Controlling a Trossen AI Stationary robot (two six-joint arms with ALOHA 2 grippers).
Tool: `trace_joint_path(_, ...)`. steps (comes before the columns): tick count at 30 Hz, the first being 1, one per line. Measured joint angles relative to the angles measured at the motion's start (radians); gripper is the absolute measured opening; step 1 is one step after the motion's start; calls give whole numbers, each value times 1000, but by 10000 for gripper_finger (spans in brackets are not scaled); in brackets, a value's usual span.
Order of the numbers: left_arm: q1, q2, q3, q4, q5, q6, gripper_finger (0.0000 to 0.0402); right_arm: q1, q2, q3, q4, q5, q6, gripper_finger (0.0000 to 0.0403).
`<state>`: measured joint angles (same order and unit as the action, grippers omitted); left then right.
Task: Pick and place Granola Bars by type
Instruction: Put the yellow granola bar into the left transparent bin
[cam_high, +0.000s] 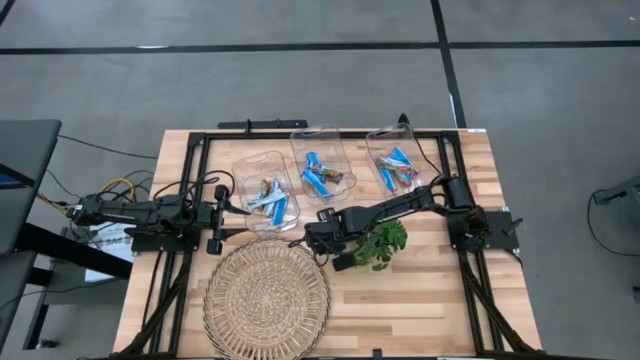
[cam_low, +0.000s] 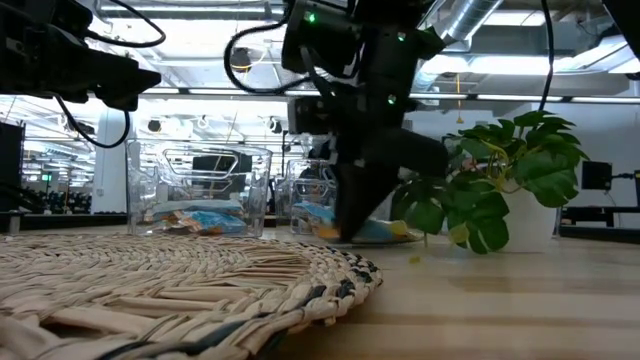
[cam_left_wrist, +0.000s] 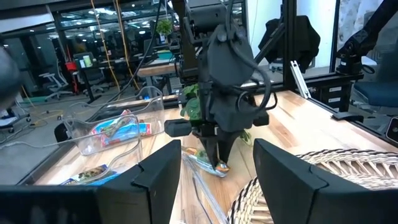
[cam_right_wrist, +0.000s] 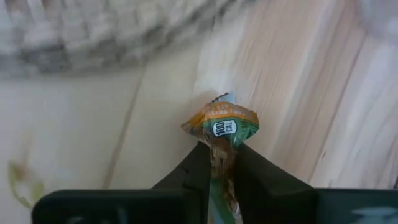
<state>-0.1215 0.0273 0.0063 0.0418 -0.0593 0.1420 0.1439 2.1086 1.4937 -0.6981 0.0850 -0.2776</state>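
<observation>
My right gripper (cam_high: 318, 240) reaches in over the table's middle, by the wicker basket's far right rim, and is shut on a granola bar (cam_right_wrist: 221, 127) in a tan and green wrapper. In the left wrist view that gripper (cam_left_wrist: 217, 160) points down with the bar (cam_left_wrist: 210, 164) at its tips. Other bars, mostly blue, lie in three clear tubs (cam_high: 266, 196) (cam_high: 321, 172) (cam_high: 394, 166). My left gripper (cam_high: 222, 215) waits open at the table's left, facing the right arm. My right gripper pinches the tan and green bar between its two fingers (cam_right_wrist: 200, 167), near one end. The crimped free end (cam_right_wrist: 219, 118) sticks out past the fingertips. The fingers come from above, pointing down. Whether the bar's end rests on the wood or hangs just clear, I cannot tell.
A round wicker basket (cam_high: 267, 295) lies on the near side of the table, left of centre. A green leafy plant (cam_high: 384, 240) stands just right of my right gripper. The three tubs sit in a row toward the far edge. Black frame rails (cam_high: 300, 133) border the table.
</observation>
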Motion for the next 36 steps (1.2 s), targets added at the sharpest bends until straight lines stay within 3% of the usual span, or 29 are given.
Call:
trace_joint_path(13,0,0,0,0,0,-9,196,11,-114,1,195,-56,43,40)
trace_joint_path(24,0,-1,0,0,0,-11,196,-25,-224,1,528,-60,43,40)
trace_joint_path(31,0,-1,0,0,0,-11,196,-74,-242,1,736,-58,60,40)
trace_joint_path(36,0,-1,0,0,0,-4,196,-85,-239,1,783,-57,40,40)
